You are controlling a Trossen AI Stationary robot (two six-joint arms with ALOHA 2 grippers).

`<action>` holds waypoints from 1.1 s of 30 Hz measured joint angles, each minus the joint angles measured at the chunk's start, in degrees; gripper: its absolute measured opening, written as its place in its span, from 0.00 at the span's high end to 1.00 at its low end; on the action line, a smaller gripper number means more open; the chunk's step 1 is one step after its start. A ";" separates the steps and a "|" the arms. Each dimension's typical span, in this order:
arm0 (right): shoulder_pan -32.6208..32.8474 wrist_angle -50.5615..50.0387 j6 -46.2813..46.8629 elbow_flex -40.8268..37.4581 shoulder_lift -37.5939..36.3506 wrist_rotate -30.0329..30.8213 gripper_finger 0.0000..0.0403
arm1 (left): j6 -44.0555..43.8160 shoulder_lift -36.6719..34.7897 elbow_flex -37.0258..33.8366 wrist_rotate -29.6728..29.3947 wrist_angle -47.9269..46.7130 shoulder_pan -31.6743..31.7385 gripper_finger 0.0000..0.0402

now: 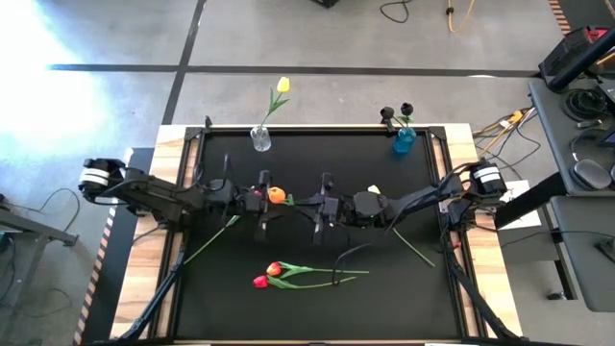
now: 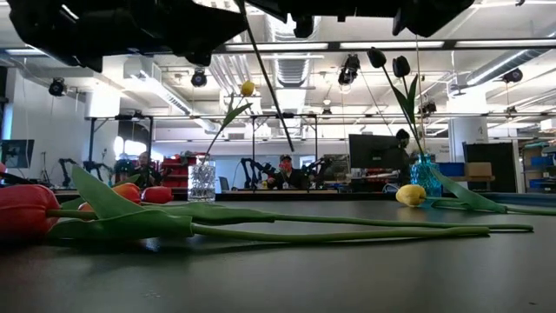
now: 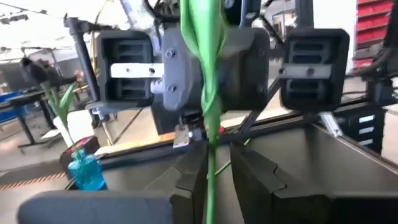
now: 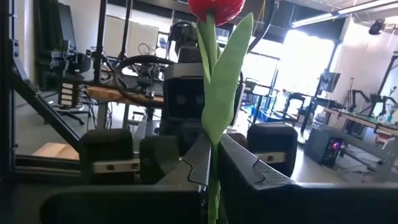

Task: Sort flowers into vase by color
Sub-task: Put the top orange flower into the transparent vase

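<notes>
An orange-red tulip (image 1: 278,195) is held up over the table's middle between my two grippers, head (image 4: 216,7) up. My right gripper (image 4: 214,140) is shut on its stem. My left gripper (image 3: 219,152) faces it, narrowly open, with a finger on either side of the same stem (image 3: 209,180). Two red tulips (image 1: 264,277) lie on the near part of the table. A yellow tulip (image 1: 375,190) lies under the right arm. A clear vase (image 1: 260,140) holds one yellow tulip (image 1: 282,86). A blue vase (image 1: 404,142) holds dark tulips (image 1: 396,112). My right gripper pinches the tulip's stem and leaf (image 4: 215,155) between its two fingers, below the head. It comes in level from the table's right, with the fingers across the stem. The tulip stands roughly upright and is lifted clear of the table.
A loose green stem (image 1: 211,240) lies slanting under the left arm; its head is hidden. Both vases stand at the far edge. A black cable (image 1: 338,261) hangs over the red tulips' stems. Wooden rails edge the black mat on the left and right.
</notes>
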 joint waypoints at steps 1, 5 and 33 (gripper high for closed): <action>0.00 0.07 -0.13 0.00 0.00 0.00 0.97 | -0.13 0.09 0.14 0.01 0.00 0.01 0.84; 0.13 0.75 -1.39 0.00 0.02 0.00 0.97 | -0.40 0.05 -0.09 -0.10 1.60 0.08 0.79; 0.26 4.25 -2.77 0.00 0.13 -1.11 0.97 | -3.42 1.59 2.44 5.50 5.84 0.80 0.72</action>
